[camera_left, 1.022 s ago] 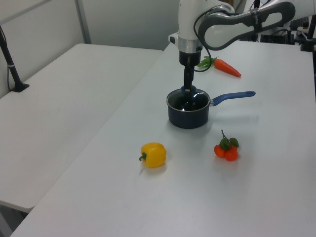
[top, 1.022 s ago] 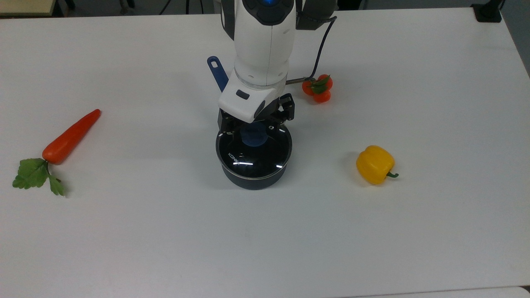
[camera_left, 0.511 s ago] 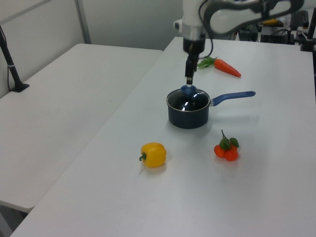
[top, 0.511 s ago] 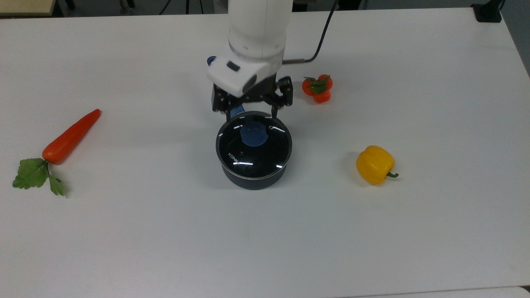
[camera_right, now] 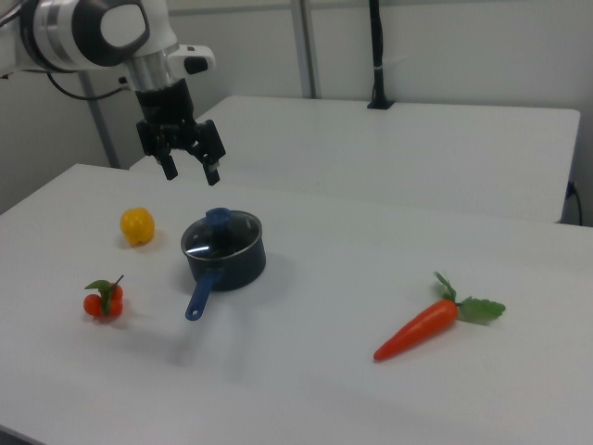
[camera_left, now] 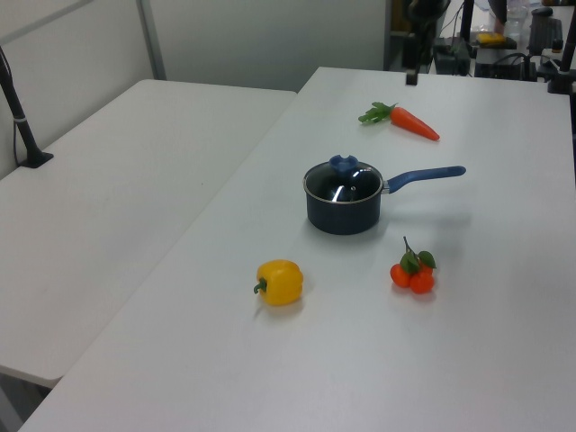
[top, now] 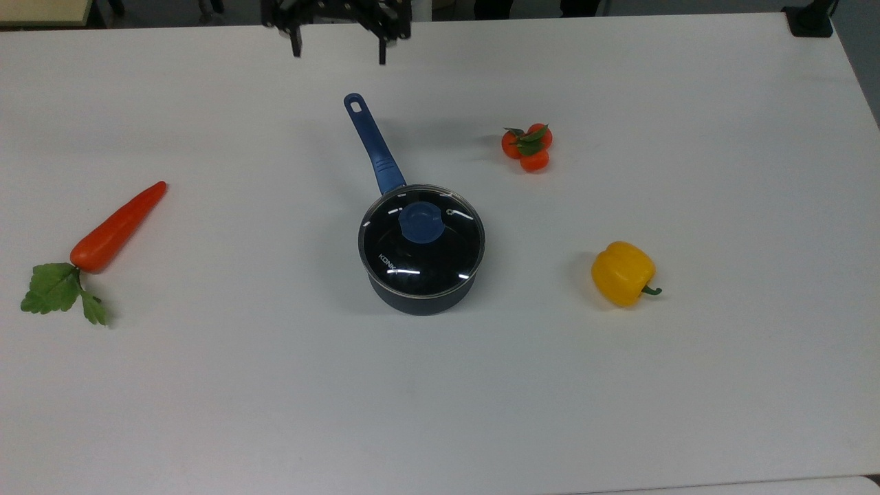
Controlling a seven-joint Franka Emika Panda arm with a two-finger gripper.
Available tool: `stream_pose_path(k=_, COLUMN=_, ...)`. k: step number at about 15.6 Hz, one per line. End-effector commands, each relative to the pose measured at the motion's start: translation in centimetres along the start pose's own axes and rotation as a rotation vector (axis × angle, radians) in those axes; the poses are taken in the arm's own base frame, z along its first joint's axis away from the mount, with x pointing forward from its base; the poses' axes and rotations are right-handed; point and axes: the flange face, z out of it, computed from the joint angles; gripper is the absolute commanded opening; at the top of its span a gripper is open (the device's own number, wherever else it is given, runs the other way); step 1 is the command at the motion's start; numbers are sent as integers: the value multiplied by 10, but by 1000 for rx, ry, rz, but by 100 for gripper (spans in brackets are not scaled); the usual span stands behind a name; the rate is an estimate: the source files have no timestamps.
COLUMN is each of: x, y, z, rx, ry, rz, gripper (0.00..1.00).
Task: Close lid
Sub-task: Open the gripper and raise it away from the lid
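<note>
Since a second ago the arm has gone from sitting right down on the pot to pulling way up and back, so the gripper (camera_right: 190, 171) now hangs well above the saucepan with its fingers spread apart and nothing between them; in the top view you just catch its fingertips (top: 338, 53) at the far edge of the table (top: 440, 412). Nothing else budged: pot, veg, all in the same spots. Going by size, the white table takes up most of everything, then the dark saucepan (top: 421, 292) in the middle with its long blue handle (top: 371, 144) pointing toward the top view's top-left. The lid (top: 447, 254) sits flat on the saucepan's rim, centered, metal edge lined up all the way round as far as I can tell, blue knob (top: 421, 222) facing up. So I'd call the job basically done: lid's on, claw's let go, and the only thing left is maybe the arm finishing its retreat. Smaller stuff: the carrot (top: 117, 227) well off at the top view's left, the yellow pepper (top: 622, 273) at the top view's right, and the little tomato cluster (top: 527, 146) near the handle side. Only readable text is white "KONK" lettering on the glass, last bit cut off by glare.
</note>
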Motion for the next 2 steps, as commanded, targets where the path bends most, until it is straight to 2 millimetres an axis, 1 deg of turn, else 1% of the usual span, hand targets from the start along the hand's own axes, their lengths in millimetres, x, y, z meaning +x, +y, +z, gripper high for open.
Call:
stream_pose_path(k=1, x=-23, y=3, z=0, rx=-7, ry=-14, rz=12, gripper=100)
stream_pose_path(k=2, x=-23, y=3, z=-1, rx=-7, ry=-17, rz=13, gripper=100)
